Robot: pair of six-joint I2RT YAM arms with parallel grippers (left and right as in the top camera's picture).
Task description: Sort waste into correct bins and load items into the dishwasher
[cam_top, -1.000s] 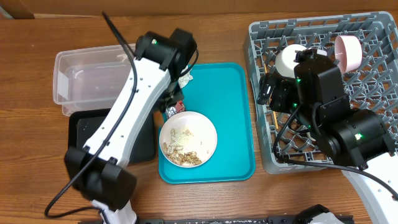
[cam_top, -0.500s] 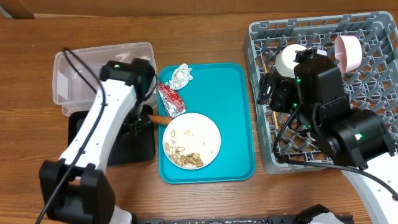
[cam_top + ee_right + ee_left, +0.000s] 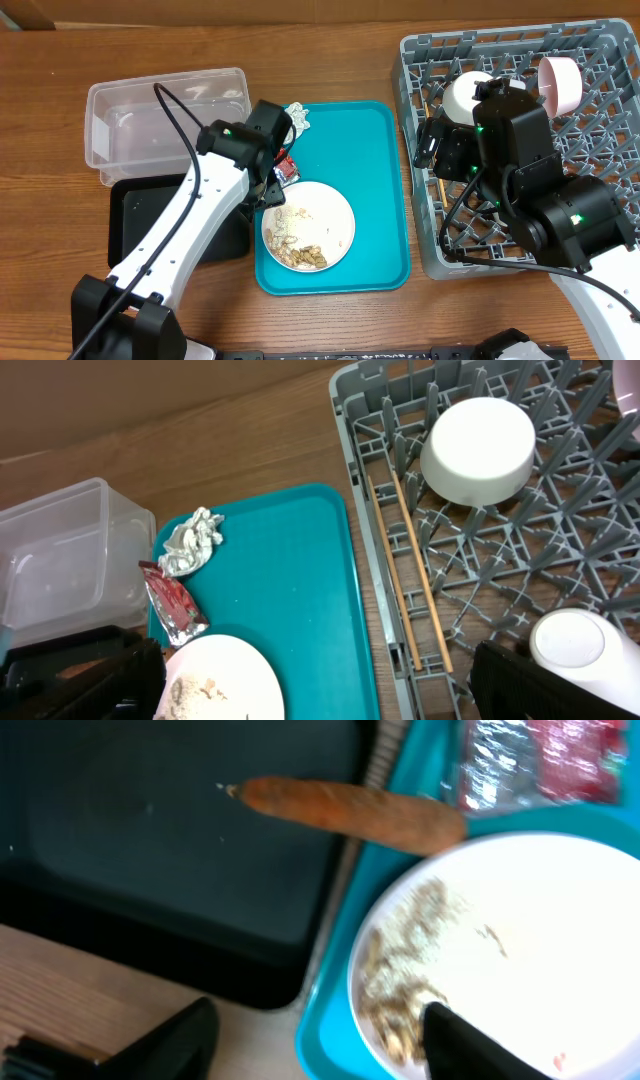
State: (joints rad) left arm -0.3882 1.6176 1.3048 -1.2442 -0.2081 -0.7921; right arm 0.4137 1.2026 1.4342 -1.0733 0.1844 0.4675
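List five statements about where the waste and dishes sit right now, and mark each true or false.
1. The chopsticks lie in the grey rack. True.
2. The crumpled wrapper is in the clear tub. False: it lies on the teal tray.
3. The carrot piece lies across the black tray edge, its thin tip over that tray. True.
4. The white plate is clean. False: beige scraps lie on it.
5. The left gripper is shut on the red packet. False: it is open, and the packet lies on the teal tray.
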